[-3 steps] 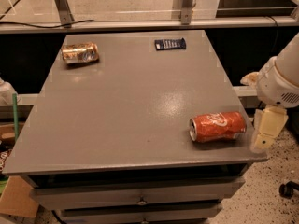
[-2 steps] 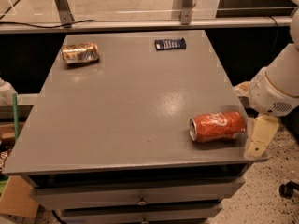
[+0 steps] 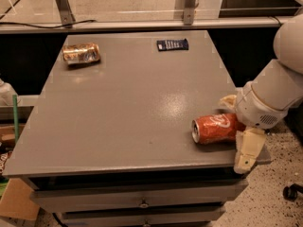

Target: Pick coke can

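The coke can (image 3: 217, 128) is red-orange with white script and lies on its side near the front right corner of the grey table (image 3: 128, 108). Its silver top points left. My gripper (image 3: 238, 126) comes in from the right on a white arm and is open. One cream finger (image 3: 248, 149) is in front of the can's right end, and the other (image 3: 227, 101) is behind it. The can's right end sits between them and is partly hidden by the wrist.
A gold-brown can (image 3: 81, 54) lies on its side at the table's far left. A dark blue packet (image 3: 172, 44) lies at the far middle. Drawers (image 3: 142, 200) sit below the front edge. A metal rail (image 3: 142, 25) runs behind. A cardboard box (image 3: 16, 200) is on the floor at left.
My arm has moved left toward the coke can, and the fingers now straddle its right end. The can and the other objects have not moved.
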